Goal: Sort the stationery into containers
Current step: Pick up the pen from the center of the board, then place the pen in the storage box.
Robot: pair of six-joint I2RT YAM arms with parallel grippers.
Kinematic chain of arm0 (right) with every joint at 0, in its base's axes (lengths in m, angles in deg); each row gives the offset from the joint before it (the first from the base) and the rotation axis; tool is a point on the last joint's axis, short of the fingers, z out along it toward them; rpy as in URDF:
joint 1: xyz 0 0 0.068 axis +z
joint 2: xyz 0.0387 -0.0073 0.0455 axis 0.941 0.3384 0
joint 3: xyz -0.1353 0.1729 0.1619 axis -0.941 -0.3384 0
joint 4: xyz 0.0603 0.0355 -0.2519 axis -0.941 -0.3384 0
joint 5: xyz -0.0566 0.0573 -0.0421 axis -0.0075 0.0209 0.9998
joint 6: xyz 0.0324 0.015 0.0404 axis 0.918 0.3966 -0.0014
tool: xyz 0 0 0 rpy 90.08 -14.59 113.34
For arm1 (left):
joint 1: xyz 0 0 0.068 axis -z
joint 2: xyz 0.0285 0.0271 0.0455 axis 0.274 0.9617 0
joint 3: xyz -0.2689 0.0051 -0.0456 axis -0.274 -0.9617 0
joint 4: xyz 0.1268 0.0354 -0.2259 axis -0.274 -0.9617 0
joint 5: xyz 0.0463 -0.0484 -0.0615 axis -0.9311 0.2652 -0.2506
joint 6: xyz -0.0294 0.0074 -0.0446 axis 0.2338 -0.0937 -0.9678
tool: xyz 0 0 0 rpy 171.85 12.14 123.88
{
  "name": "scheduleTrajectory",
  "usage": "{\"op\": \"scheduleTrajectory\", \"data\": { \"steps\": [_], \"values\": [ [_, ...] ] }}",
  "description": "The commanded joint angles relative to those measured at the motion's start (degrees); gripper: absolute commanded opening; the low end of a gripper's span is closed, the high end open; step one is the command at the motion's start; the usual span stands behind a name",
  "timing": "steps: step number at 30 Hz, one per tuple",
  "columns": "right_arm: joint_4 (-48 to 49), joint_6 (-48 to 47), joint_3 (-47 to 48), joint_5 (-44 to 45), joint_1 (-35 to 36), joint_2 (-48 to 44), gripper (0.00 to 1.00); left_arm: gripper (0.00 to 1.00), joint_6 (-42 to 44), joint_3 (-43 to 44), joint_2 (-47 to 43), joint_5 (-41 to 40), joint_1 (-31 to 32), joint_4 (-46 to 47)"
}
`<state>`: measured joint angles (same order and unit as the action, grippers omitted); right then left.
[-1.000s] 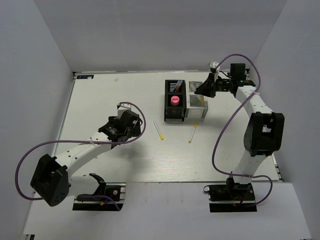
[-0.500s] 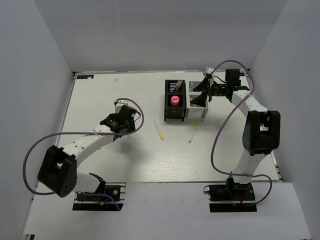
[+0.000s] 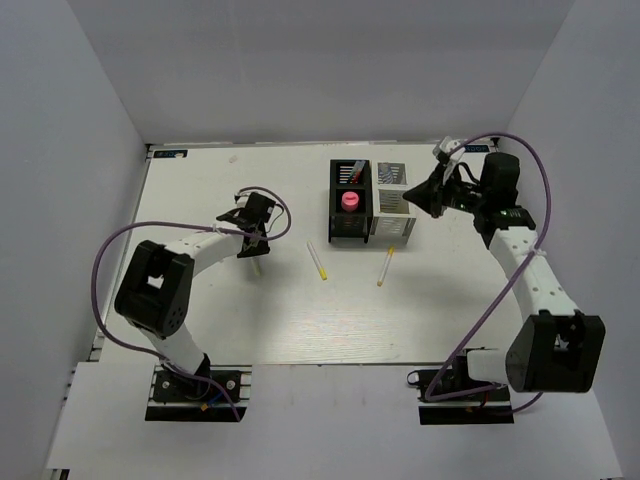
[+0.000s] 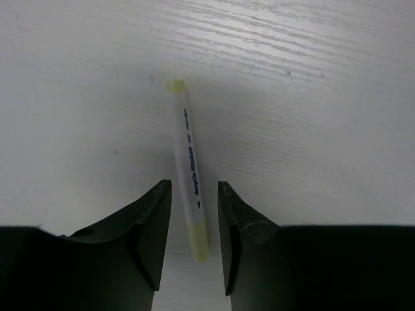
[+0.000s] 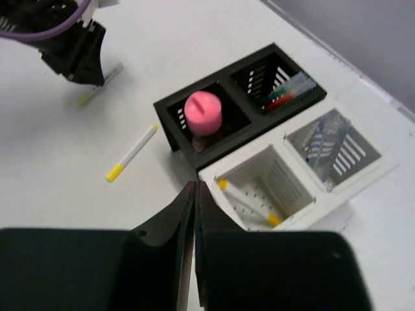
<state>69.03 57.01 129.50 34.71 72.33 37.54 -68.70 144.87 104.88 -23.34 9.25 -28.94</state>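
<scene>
Spanning most of the overhead view, the white table (image 3: 300,320) meets walls on its left, far and right sides, and the arm bases sit at its near edge. The left arm (image 3: 200,245) bends in over the left half. The right arm (image 3: 530,270) runs up along the right edge.

The black organiser (image 3: 350,212) and the white organiser (image 3: 392,215) stand joined side by side, right of centre and nearer the far edge than the near one. Open tabletop lies in front of them and to their left.

The right gripper (image 3: 425,196) is just right of the white organiser, its fingers pressed together on nothing. It is clear of the walls.

The left gripper (image 4: 193,188) points down at the table, well left of the organisers. Its fingers are spread narrowly either side of the left pen (image 4: 187,149), with a strip of table showing on each side.

A pink-capped tube (image 5: 203,113) fills the black organiser's near compartment, and coloured pens (image 5: 285,91) lean in its far one. A slanted pen (image 5: 249,197) lies in the white organiser's near compartment and a blurred clear item (image 5: 321,139) in the far one.

The middle pen (image 3: 317,260) and the right pen (image 3: 386,267) lie flat in front of the organisers, apart from each other and from every edge
</scene>
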Motion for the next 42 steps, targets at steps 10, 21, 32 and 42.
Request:
{"op": "scheduleTrajectory", "data": {
  "steps": [10, 21, 32, 42],
  "values": [
    [-10.63, 3.15, -14.56, 3.09, -0.09, -28.26, 0.64, 0.47, -0.61, 2.80, 6.22, 4.44, -4.14, 2.13],
    [-15.48, 2.09, -17.28, 5.91, -1.41, -26.59, 0.67, 0.04, -0.08, 2.10, 7.20, 8.92, -4.67, 2.75],
    [-11.52, 5.70, -19.14, 6.44, -7.11, -28.35, 0.75, 0.00, 10.72, -2.21, -12.48, 29.21, -0.36, 14.78],
    [-10.11, 8.42, -19.22, 7.76, -13.70, -27.74, 0.81, 0.00, 11.08, 5.95, -7.50, 44.70, 9.30, 29.63]
  ]
}}
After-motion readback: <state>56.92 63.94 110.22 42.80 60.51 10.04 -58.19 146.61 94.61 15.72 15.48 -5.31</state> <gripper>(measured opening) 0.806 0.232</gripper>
